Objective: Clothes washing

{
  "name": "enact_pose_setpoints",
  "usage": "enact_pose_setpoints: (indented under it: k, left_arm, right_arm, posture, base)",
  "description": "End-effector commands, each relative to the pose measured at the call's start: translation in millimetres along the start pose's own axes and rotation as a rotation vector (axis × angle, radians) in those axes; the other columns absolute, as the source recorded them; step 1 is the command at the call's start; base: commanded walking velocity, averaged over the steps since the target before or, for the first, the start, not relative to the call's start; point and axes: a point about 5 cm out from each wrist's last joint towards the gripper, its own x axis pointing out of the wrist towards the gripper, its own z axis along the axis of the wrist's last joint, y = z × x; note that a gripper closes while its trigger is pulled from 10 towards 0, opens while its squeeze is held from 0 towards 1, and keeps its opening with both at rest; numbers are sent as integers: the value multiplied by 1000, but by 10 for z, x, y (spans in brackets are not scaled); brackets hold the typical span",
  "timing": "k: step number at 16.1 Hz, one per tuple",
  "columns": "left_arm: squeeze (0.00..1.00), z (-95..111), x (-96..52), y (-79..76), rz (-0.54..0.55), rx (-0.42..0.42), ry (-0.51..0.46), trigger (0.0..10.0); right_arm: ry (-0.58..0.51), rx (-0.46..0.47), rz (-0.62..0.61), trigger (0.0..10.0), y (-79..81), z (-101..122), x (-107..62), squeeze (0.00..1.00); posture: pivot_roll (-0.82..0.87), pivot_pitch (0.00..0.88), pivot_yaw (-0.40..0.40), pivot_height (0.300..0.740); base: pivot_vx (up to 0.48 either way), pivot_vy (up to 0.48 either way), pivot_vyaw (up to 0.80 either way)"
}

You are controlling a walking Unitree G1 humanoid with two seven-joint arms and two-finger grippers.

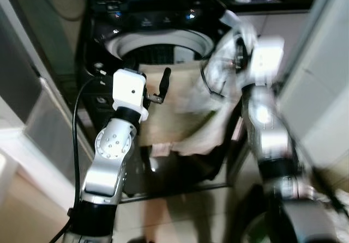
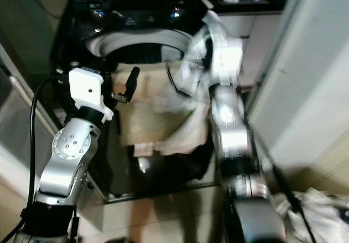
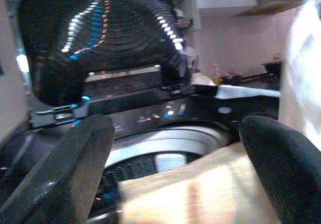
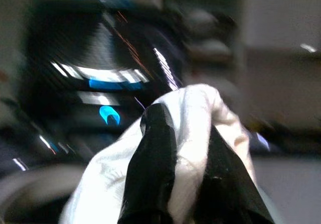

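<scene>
Right gripper (image 4: pixel 175 158), closed on white cloth (image 4: pixel 195 113), above washer (image 1: pixel 158 44) rim; left gripper (image 3: pixel 170 179) open, empty, over tan cloth (image 1: pixel 174 107).

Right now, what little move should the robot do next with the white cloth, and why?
Probably carry it forward over the drum and let go. The right gripper is pinched on the white cloth above the open washing machine, while a beige cloth drapes over its front rim. The left gripper is open, near the rim.

We see the washer drum mouth (image 1: pixel 158 44) open at the back, but a beige cloth (image 1: pixel 174 104) covers its front rim, and the raised lid (image 3: pixel 100 38) stands behind the opening.
</scene>
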Motion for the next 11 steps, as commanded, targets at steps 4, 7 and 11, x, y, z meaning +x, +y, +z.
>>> enact_pose_setpoints:
  k: [4, 7, 11]
  left_arm:
    - [0, -12, 22, -9, 3, 9, 3, 10000]
    - [0, -25, -53, -21, 33, 3, 12, 10000]
    - [0, -41, -230, 16, 91, 20, 43, 10000]
  right_arm:
    - [-150, 10, 165, 0, 195, 639, 633, 0]
    - [116, 85, -18, 0, 65, 642, 1033, 0]
    - [380, 101, -167, 0, 35, 325, 960, 0]
  posture:
    - [-7, 0, -6, 740]
    - [64, 0, -57, 740]
    - [155, 0, -120, 740]
  base:
    - [0, 0, 0]
    - [0, 0, 0]
    - [0, 0, 0]
